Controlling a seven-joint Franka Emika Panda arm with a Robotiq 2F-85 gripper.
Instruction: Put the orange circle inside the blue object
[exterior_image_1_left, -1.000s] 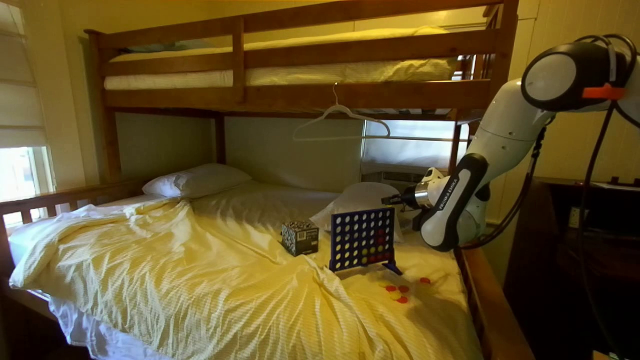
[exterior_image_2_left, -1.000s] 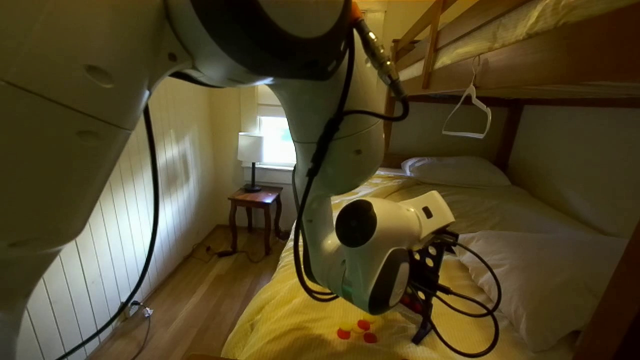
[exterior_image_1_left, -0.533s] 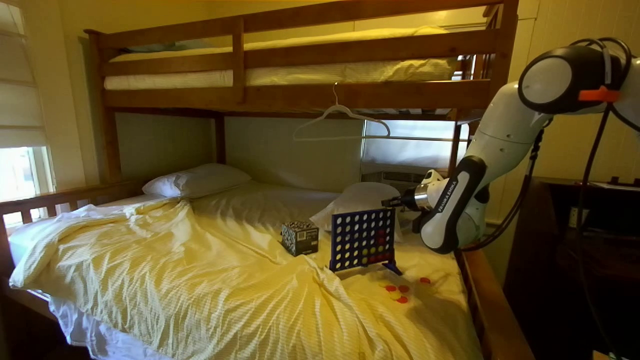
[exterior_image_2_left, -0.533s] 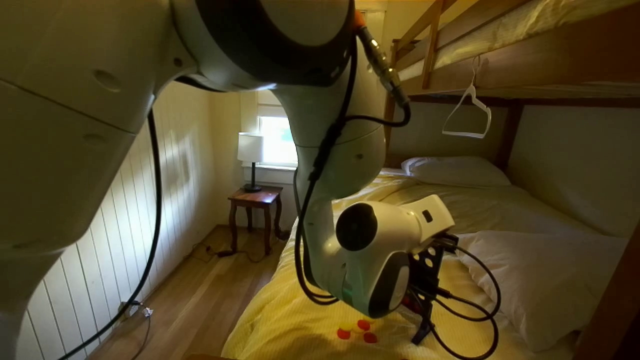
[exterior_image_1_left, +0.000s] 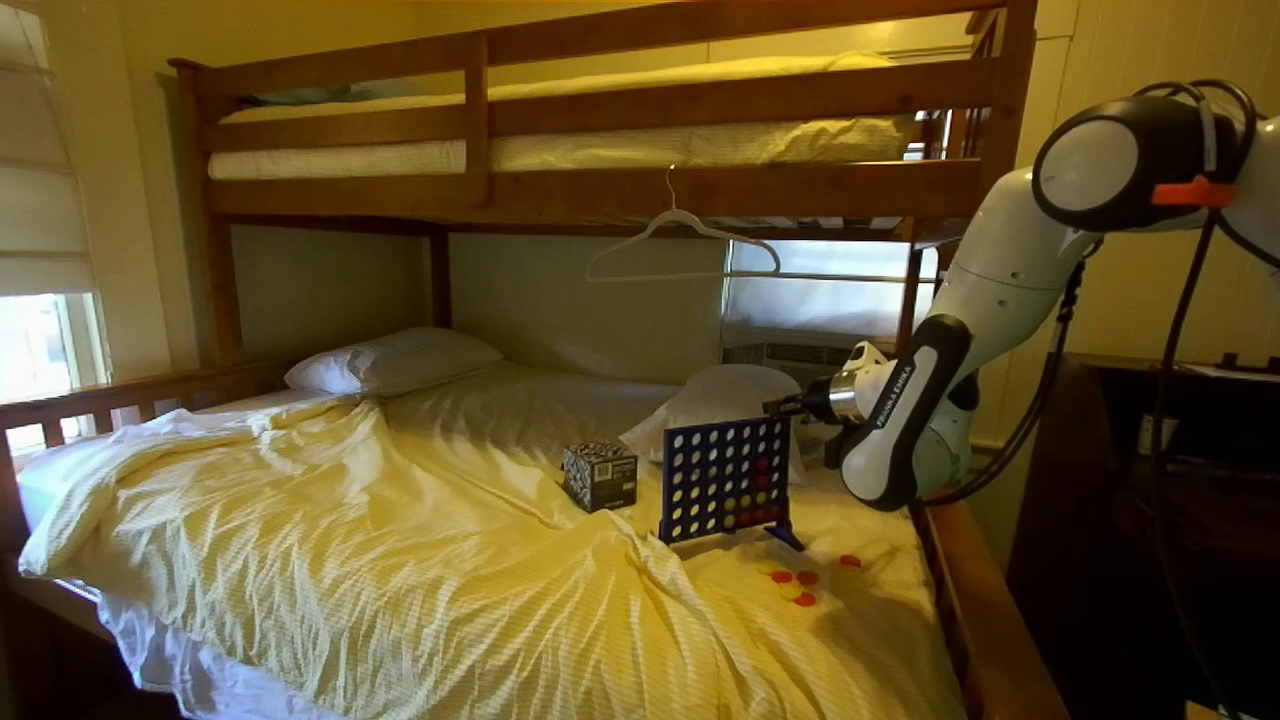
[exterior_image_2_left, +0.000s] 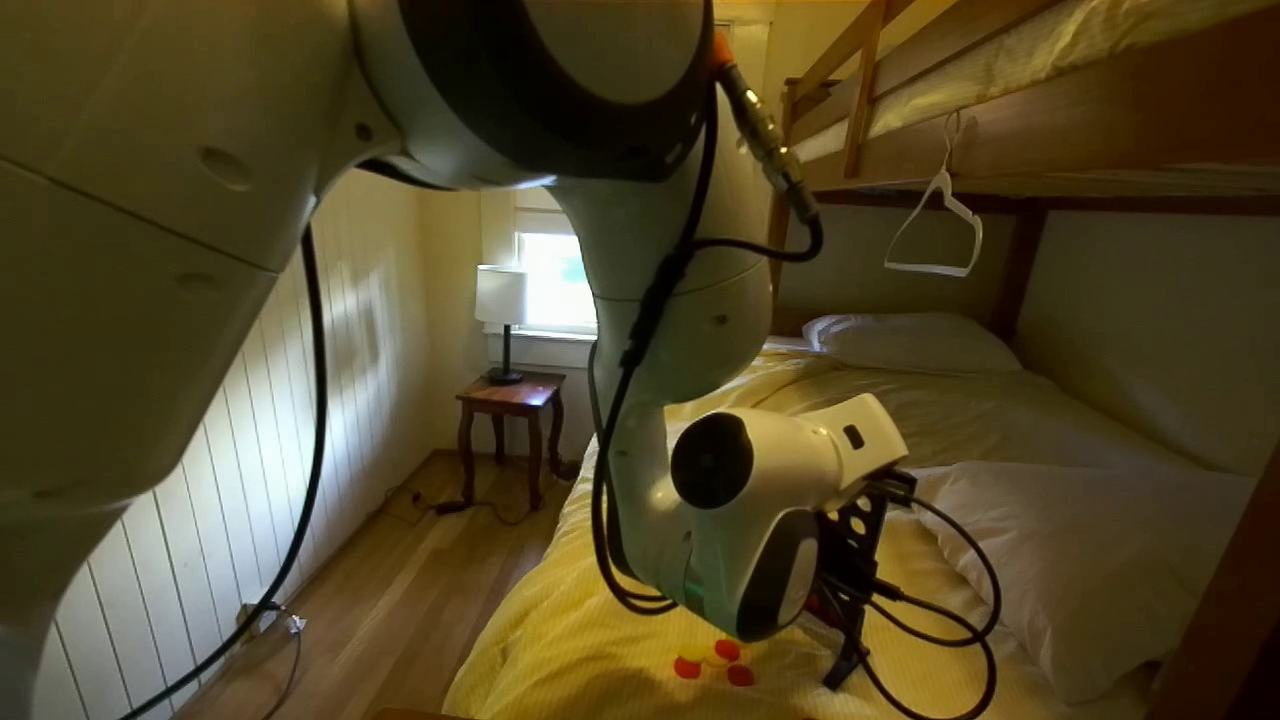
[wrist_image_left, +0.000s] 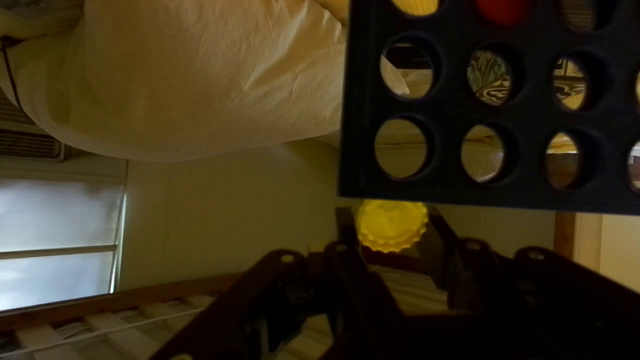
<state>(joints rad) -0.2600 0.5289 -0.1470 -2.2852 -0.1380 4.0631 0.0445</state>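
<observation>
Scanning the lower bunk (exterior_image_1_left: 400, 560) from the left: first a small dark patterned box (exterior_image_1_left: 600, 477). Next the blue grid (exterior_image_1_left: 720, 483), upright on its feet, red and yellow pieces (exterior_image_1_left: 762, 481) low in its right half. Probably hollow plastic, light, on a soft footing; likely to rock or skid if nudged sideways. At its right top corner, the gripper (wrist_image_left: 391, 218), fingers closed on a yellow disc (wrist_image_left: 392, 226) by opposite sides of the rim. Task sentence says orange; this one reads yellow to me. Disc is at the grid's top edge, roughly in line with the end column; touching or just apart, can't tell. Not seated in a hole. Handling guess: thin, stiff, very light, hardly fragile; smooth faces could slip, but the toothed rim should give the tips bite. Rim is the place to hold, well back, so the leading edge enters the slot before the fingertips meet plastic; here they seem to reach nearly as far as the disc. Too hard a squeeze may flick it loose. Last, towards the right and nearer me: loose red and yellow discs (exterior_image_1_left: 790, 591) lying flat on the bunk.
</observation>
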